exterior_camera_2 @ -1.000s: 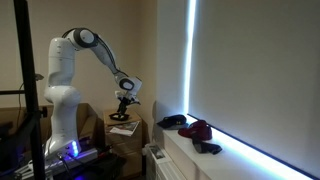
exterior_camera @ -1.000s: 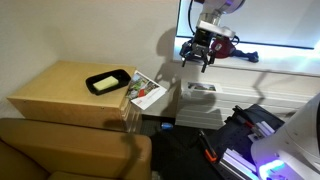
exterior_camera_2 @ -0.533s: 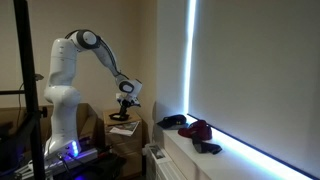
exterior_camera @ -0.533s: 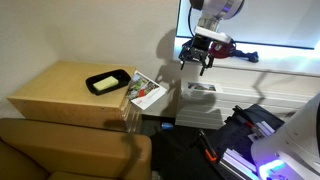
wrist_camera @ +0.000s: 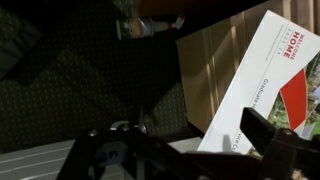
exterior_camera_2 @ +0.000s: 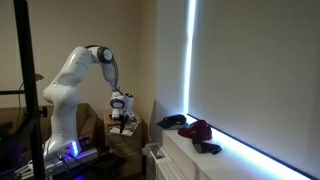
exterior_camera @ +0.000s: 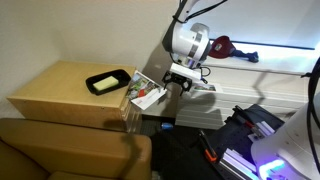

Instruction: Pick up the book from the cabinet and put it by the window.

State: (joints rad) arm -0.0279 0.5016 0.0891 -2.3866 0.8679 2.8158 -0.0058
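Note:
The book (exterior_camera: 147,92) is thin and white with red and green pictures. It lies on the near corner of the tan cabinet (exterior_camera: 55,92) and overhangs its edge. My gripper (exterior_camera: 181,80) hangs open and empty just beside the book's overhanging end. In the wrist view the white cover (wrist_camera: 262,80) lies on the cabinet top (wrist_camera: 208,70), with my open gripper (wrist_camera: 185,140) at its edge. The window (exterior_camera: 268,20) with its white sill (exterior_camera: 262,66) is behind the arm. My gripper (exterior_camera_2: 122,119) also shows over the cabinet (exterior_camera_2: 128,142), left of the window (exterior_camera_2: 250,70).
A black tray (exterior_camera: 108,81) with yellow-green contents sits on the cabinet next to the book. Dark and red objects (exterior_camera: 223,45) lie on the sill; they also show in an exterior view (exterior_camera_2: 191,128). A tan sofa back (exterior_camera: 60,148) is in front.
The arm has swung down and away from the sill to the cabinet's corner. The gripper now hangs beside the book. The book has not moved.

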